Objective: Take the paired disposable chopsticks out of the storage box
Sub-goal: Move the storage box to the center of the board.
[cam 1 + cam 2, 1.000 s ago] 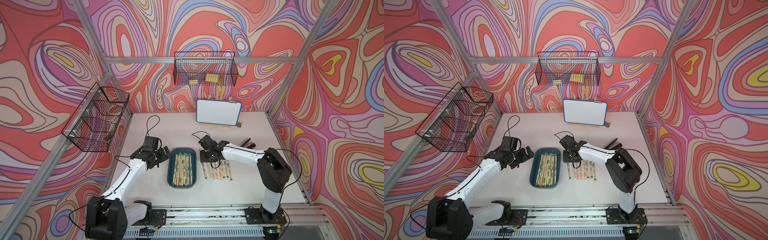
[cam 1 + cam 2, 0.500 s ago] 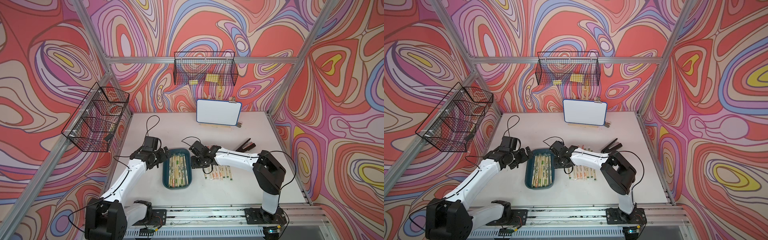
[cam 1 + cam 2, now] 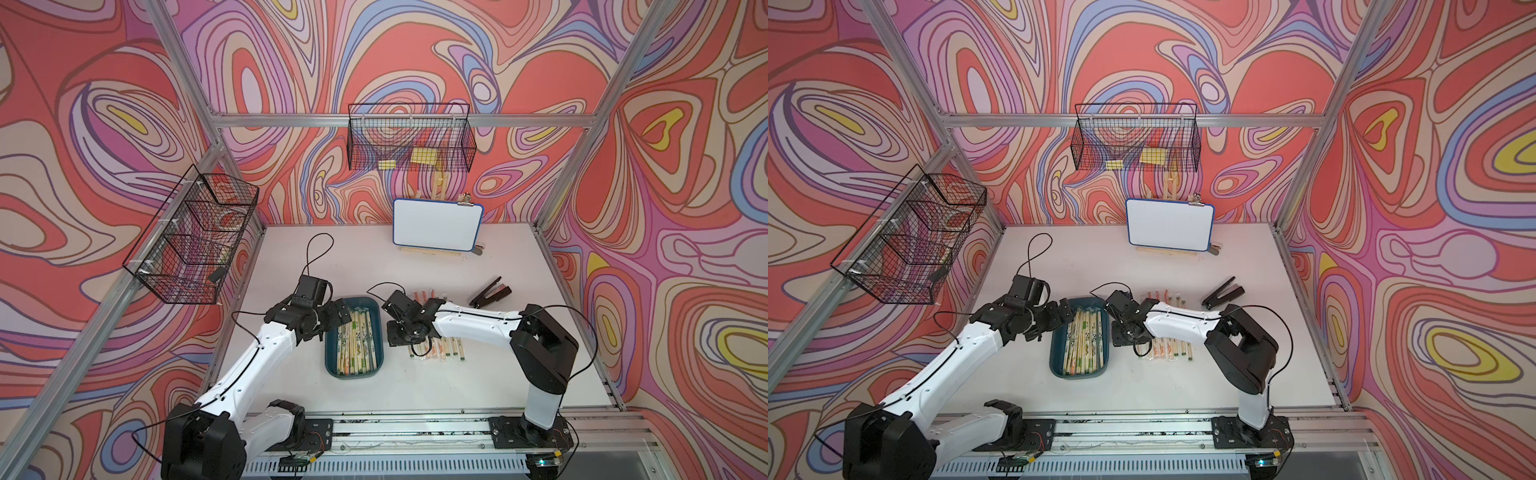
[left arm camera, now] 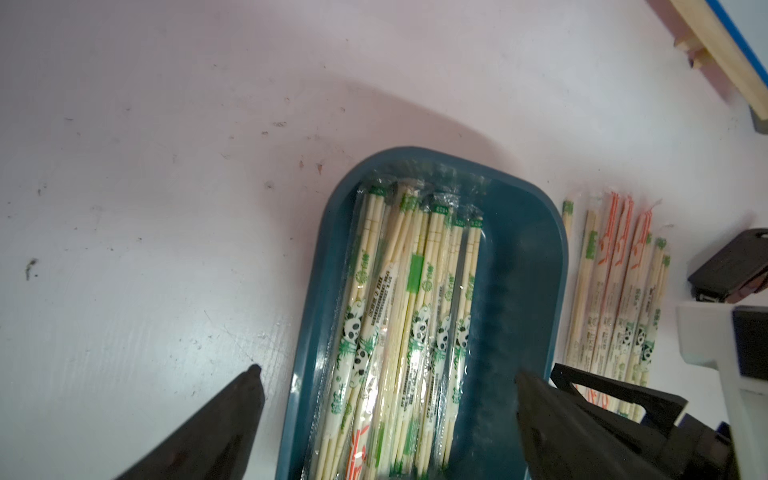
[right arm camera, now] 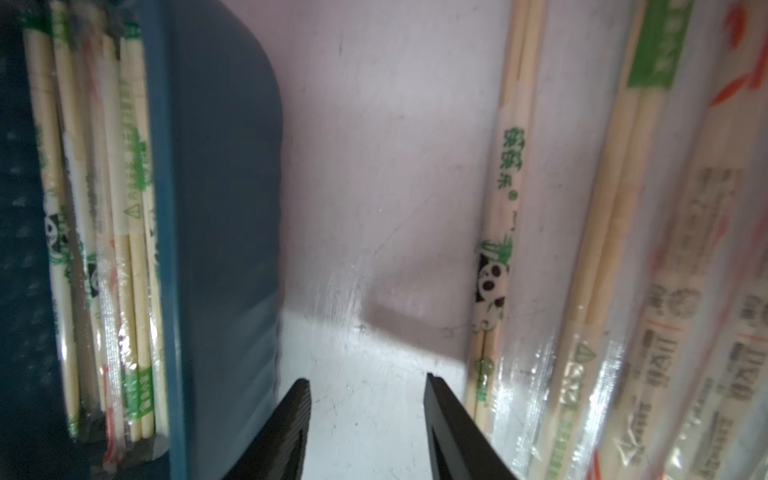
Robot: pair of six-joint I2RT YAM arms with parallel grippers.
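**Movement noted:** the right gripper [image 5: 368, 382] has left its place above the laid-out pairs [image 3: 440, 350] and shifted toward the storage box [image 4: 523, 270]. The left gripper [image 4: 384, 370] has edged in over the box wall on its own side. The box itself sits slightly further toward the left arm than before.

**Right gripper:** jaws about half parted, nothing between them. It hangs low over the bare strip of table [image 3: 415, 399] between the box's outer wall and the nearest laid-out pair, and the wrist view shows it touching neither. It is judged to be in transit back to the box for another pick.

**Left gripper:** jaws spread to their widest, empty. One finger stands outside the box over the table, the other above the bare part of the box floor (a stance that looks meant to steady the box, though no contact is visible).

**Task item:** the remaining paired disposable chopsticks [image 3: 358, 338] lie lengthwise inside the box, bunched toward the left arm's side. A row already removed lies parallel on the table just beside it. The task is judged part done.
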